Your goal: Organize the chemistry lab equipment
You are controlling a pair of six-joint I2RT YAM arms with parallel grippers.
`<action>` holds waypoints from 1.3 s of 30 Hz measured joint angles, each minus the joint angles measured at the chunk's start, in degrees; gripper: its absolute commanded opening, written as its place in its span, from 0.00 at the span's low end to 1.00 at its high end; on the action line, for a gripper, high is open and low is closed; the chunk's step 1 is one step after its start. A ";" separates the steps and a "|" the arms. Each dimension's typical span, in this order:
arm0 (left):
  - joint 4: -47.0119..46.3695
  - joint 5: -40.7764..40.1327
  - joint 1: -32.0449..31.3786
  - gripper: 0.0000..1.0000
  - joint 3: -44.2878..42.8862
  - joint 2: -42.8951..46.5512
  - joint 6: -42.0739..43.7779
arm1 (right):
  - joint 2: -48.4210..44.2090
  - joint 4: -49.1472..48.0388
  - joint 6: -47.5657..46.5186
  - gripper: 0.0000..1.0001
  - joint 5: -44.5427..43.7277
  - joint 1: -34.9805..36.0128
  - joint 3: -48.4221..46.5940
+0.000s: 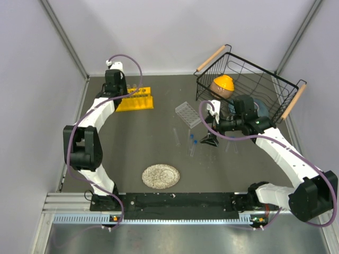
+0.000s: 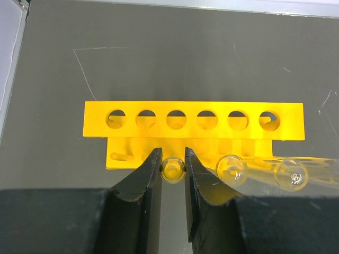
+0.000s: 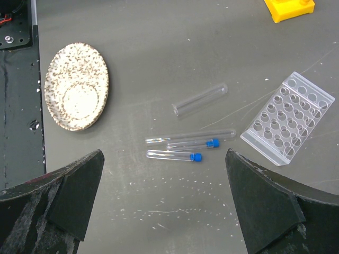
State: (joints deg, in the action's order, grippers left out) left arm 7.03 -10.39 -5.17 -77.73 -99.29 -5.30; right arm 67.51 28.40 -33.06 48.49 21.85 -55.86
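The left gripper [image 2: 172, 159] is clamping 1 test tube [image 2: 172, 170] at the yellow rack [image 2: 193, 129], with 4 loose tubes [image 3: 200, 99] lying under the splayed right gripper [image 3: 163, 159].

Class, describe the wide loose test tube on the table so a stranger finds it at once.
Find the speckled plate and the clear grid rack; several slim tubes lie between them. The test tube lies apart at a slant, wider than the rest, open-mouthed, with no blue cap.
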 measured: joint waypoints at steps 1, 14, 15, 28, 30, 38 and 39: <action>-0.09 0.00 0.02 0.09 0.11 -0.11 -0.17 | 0.00 0.02 0.00 0.99 0.00 0.00 0.00; -0.31 -1.14 0.44 0.46 0.87 -0.52 -2.12 | 0.00 0.04 -0.39 0.99 -0.02 0.00 0.00; -0.26 -1.27 0.48 0.48 1.07 -0.42 -2.21 | 0.00 0.04 -0.39 0.99 -0.02 0.00 0.00; 1.27 -4.22 0.59 0.70 2.08 8.94 -3.61 | 0.17 0.07 -0.42 0.99 -0.37 -0.66 0.00; 1.38 -4.44 0.63 0.73 3.26 12.63 -3.91 | 0.17 0.04 -0.44 0.99 -0.37 -0.83 0.00; 0.98 -4.44 0.70 0.99 13.79 33.59 -7.34 | 0.26 0.20 -1.01 0.99 0.00 -2.71 0.85; 0.98 -4.44 0.70 0.99 15.63 36.59 -8.17 | 0.28 0.20 -1.01 0.99 0.02 -2.97 0.87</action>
State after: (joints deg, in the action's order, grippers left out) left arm 8.01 -14.83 -4.47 -62.11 -62.70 -13.47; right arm 67.79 28.60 -34.06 48.51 18.87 -54.98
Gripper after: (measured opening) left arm 0.983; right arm 0.987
